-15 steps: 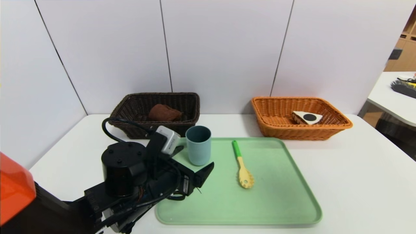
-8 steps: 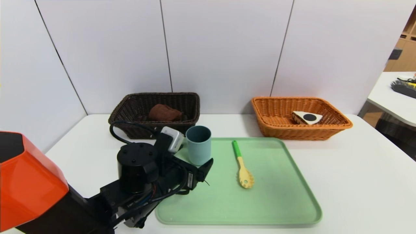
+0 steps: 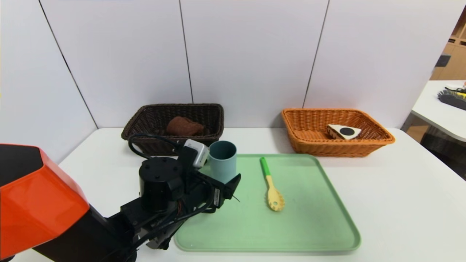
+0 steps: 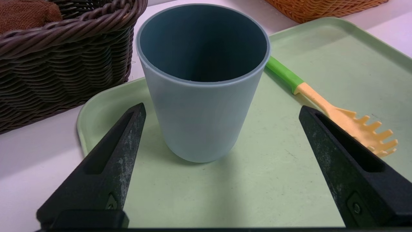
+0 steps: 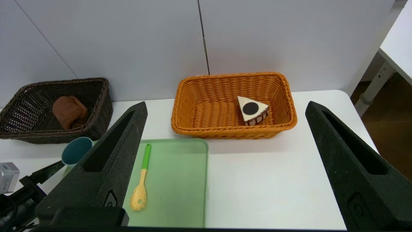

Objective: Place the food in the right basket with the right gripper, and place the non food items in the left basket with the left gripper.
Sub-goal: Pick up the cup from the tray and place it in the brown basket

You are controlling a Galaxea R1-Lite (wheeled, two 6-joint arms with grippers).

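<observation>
Left hand (image 4: 222,112): our fingers are spread wide, one on each side of the cup (image 4: 201,80), seemingly not touching it.
Cup: upright at the tray's (image 3: 309,225) far left corner.
Spoon (image 3: 271,185): flat on the tray, mid-way.
Towel (image 3: 184,126): in the dark basket (image 3: 145,125).
Cake slice (image 5: 252,109): top up in the orange basket (image 5: 206,130).
Right hand (image 5: 225,109): raised, spread apart, empty.

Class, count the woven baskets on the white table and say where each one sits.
2. The dark brown basket sits at the back left, holding a rolled brown towel. The orange-tan basket sits at the back right, holding a toy cake slice. None appears hidden.
</observation>
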